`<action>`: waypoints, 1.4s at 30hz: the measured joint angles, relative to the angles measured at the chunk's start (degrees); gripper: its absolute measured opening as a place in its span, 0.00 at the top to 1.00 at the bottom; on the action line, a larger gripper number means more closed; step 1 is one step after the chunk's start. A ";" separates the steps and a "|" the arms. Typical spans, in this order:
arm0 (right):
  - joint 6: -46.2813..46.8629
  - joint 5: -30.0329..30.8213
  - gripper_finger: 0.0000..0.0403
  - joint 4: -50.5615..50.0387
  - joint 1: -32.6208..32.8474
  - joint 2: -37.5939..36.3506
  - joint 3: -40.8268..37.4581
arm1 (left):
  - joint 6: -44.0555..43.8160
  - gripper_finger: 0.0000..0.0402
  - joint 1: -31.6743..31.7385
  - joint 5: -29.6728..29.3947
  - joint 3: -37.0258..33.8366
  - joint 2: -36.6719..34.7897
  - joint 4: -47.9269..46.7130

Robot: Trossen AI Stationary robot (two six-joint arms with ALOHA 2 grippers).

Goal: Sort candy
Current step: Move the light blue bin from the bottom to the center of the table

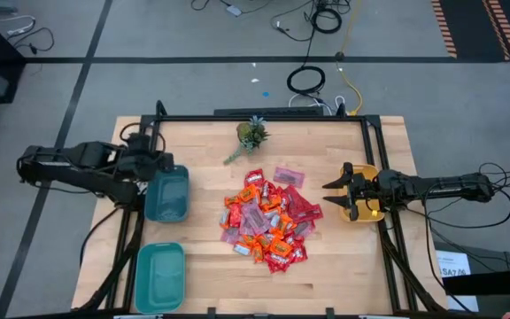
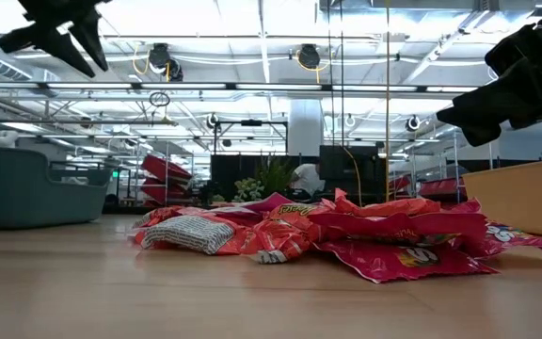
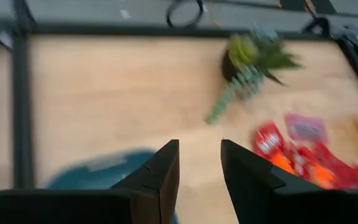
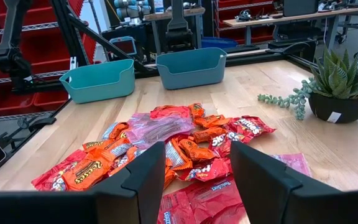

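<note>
A: Item, candy pile point(image 2: 346, 235): status?
B: Low view: near packets hide the ones behind; wrapper print mostly too small to read.
A: Item, teal bowl point(image 3: 98, 171)?
B: Left wrist view: blurred, partly hidden behind the left gripper point(image 3: 199, 174) fingers.
A: Item, yellow bowl point(image 1: 366, 213)?
B: High view: mostly covered by the right gripper point(image 1: 336, 192); low view: cut off at the edge.
A: Item, plant point(image 3: 253, 59)?
B: Left wrist view: blurred; right wrist view: sharp.

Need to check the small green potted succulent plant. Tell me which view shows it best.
The right wrist view: the small green potted succulent plant sits upright, with its dark pot and trailing stem sharp. High view shows it tiny from above, left wrist blurred, low view only distant leaves.
</note>
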 joint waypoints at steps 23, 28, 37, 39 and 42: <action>-0.02 -0.01 0.57 -0.07 -0.02 0.01 0.00 | -50.89 0.68 -43.52 15.46 7.55 27.15 -12.10; 0.00 -0.01 0.57 -0.15 0.00 0.01 -0.01 | -50.74 0.68 -45.67 19.57 7.59 29.73 -5.48; -0.01 -0.01 0.57 -0.17 -0.01 0.00 0.01 | -41.76 0.68 -46.39 20.16 7.59 33.59 -5.18; -0.01 -0.01 0.57 -0.19 -0.01 0.00 0.01 | -42.40 0.68 -46.33 20.83 7.59 33.89 -5.26; -0.02 0.01 0.57 -0.20 -0.02 0.01 -0.01 | -45.02 0.68 -46.35 23.04 7.59 33.85 -6.59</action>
